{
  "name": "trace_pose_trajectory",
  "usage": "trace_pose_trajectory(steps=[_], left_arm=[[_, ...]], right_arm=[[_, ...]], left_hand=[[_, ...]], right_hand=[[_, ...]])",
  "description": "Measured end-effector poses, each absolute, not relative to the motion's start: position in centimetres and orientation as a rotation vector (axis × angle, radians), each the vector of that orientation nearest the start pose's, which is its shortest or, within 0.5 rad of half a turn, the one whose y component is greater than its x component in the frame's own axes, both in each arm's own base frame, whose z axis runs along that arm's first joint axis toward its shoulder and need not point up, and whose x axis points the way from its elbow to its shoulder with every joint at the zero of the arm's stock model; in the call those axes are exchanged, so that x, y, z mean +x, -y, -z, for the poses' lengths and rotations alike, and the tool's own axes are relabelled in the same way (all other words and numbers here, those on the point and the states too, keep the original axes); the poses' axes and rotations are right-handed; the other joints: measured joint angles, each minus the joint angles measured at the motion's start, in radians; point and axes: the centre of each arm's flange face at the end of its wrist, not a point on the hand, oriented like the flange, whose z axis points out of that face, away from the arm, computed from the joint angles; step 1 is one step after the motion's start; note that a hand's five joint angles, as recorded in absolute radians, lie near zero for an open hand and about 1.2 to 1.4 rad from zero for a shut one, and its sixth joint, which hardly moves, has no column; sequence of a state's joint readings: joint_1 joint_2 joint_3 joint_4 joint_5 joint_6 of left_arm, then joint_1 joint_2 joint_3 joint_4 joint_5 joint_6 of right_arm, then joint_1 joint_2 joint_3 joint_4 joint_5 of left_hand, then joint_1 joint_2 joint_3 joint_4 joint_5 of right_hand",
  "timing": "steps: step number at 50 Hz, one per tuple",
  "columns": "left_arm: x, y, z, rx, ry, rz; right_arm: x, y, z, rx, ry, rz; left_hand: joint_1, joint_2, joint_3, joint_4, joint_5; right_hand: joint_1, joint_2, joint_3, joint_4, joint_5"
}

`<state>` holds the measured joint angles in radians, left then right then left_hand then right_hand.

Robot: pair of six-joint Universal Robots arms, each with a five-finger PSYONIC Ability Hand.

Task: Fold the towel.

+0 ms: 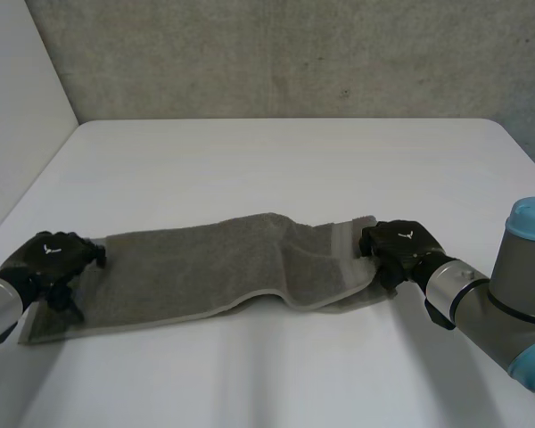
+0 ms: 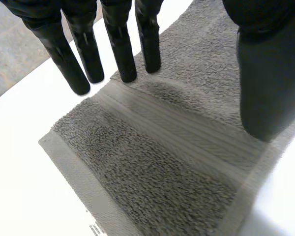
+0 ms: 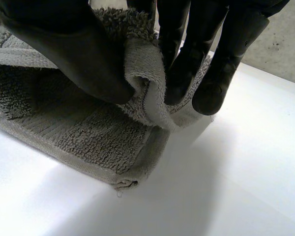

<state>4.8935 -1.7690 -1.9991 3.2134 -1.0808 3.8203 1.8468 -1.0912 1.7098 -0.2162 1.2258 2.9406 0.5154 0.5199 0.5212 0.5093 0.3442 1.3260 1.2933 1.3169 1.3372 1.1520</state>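
Where the towel (image 1: 205, 267) lies across the near part of the white worktop (image 1: 276, 160), it runs lengthwise from left to right, with one hand at each short end.

The right hand (image 1: 399, 248) is closed on the right end. In the right wrist view, its thumb (image 3: 73, 54) presses a raised fold of cloth against the fingers (image 3: 187, 69). The pinch is narrow and the cloth fills it. Below the pinched fold, a lower layer of the towel lies flat on the worktop, and its corner ends in a short loose thread.

The left hand (image 1: 49, 259) is at the left end and is wide open, holding nothing. In the left wrist view, its fingers are straight and slightly spread. Their tips sit along one long edge of the towel, some of them over bare worktop. The thumb is over the opposite long edge, and the woven band near the short hem lies between fingers and thumb. Whether any fingertip or the thumb touches the cloth cannot be told.

In the head view, the right part of the towel is doubled over itself. A curved edge crosses it near the middle, and the cloth beneath that flap is hidden. The left hand covers part of the left end, and the right hand covers the pinch itself. A small label (image 2: 94, 229) partway along the left end's short hem is cut off, and its print is too small to read. The right arm (image 1: 508, 303) is cut off at the near right.
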Motion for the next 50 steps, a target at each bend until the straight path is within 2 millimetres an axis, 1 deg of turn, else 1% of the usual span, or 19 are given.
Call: trace_pose_trajectory(steps=[2,7,17,25,27,30,32,33,35,37,45,50], left_arm=[[-12.7,26.8,-15.0,1.015,-2.479,1.615],[-12.5,26.4,-14.8,1.024,-2.460,1.605],[-12.4,27.1,-13.3,1.079,-2.433,1.567],[-12.6,27.6,-12.5,1.114,-2.429,1.553],[-12.7,27.6,-12.4,1.118,-2.430,1.553],[-12.8,27.7,-12.3,1.122,-2.432,1.553],[-12.9,27.8,-12.3,1.121,-2.432,1.557],[-12.9,27.9,-12.4,1.120,-2.431,1.561],[-12.9,28.0,-12.5,1.116,-2.429,1.568],[-12.9,28.1,-12.6,1.114,-2.427,1.574],[-13.2,28.3,-13.1,1.099,-2.413,1.612],[-13.2,28.6,-13.6,1.052,-2.425,1.658]], right_arm=[[24.7,27.6,-13.2,-0.816,-2.212,1.535],[24.7,27.6,-13.3,-0.816,-2.211,1.537],[24.6,27.5,-13.3,-0.815,-2.214,1.534],[24.6,27.5,-13.3,-0.815,-2.214,1.534],[24.6,27.5,-13.3,-0.815,-2.214,1.534],[24.6,27.5,-13.3,-0.815,-2.214,1.533],[24.6,27.5,-13.2,-0.816,-2.214,1.533],[24.6,27.5,-13.2,-0.816,-2.214,1.533],[24.6,27.5,-13.2,-0.817,-2.213,1.533],[24.6,27.5,-13.2,-0.817,-2.213,1.533],[24.6,27.5,-13.2,-0.818,-2.214,1.533],[24.6,27.5,-13.2,-0.818,-2.214,1.533]], left_hand=[[-0.028,-0.030,-0.036,-0.019,-0.048],[-0.028,-0.030,-0.037,-0.018,-0.050],[-0.015,-0.024,-0.024,-0.011,-0.017],[0.069,0.059,0.057,0.069,0.064],[0.103,0.096,0.092,0.105,0.099],[0.245,0.241,0.242,0.257,0.224],[0.411,0.417,0.409,0.427,0.398],[0.525,0.547,0.541,0.560,0.527],[0.703,0.724,0.731,0.747,0.720],[0.802,0.811,0.817,0.829,0.808],[0.818,0.833,0.848,0.846,0.843],[0.818,0.833,0.848,0.846,0.843]], right_hand=[[0.000,0.000,0.000,0.000,0.000],[0.000,0.000,0.000,0.000,0.000],[0.000,0.000,0.000,0.000,0.000],[0.000,0.000,0.000,0.000,0.000],[0.000,0.000,0.000,0.000,0.000],[0.000,0.000,0.000,0.000,0.000],[0.000,0.000,0.000,0.000,0.000],[0.000,0.000,0.000,0.000,0.000],[0.000,0.000,0.001,0.000,0.000],[0.000,0.000,0.001,0.000,0.000],[0.000,0.000,0.004,0.000,0.000],[0.000,0.000,0.004,0.000,0.000]])
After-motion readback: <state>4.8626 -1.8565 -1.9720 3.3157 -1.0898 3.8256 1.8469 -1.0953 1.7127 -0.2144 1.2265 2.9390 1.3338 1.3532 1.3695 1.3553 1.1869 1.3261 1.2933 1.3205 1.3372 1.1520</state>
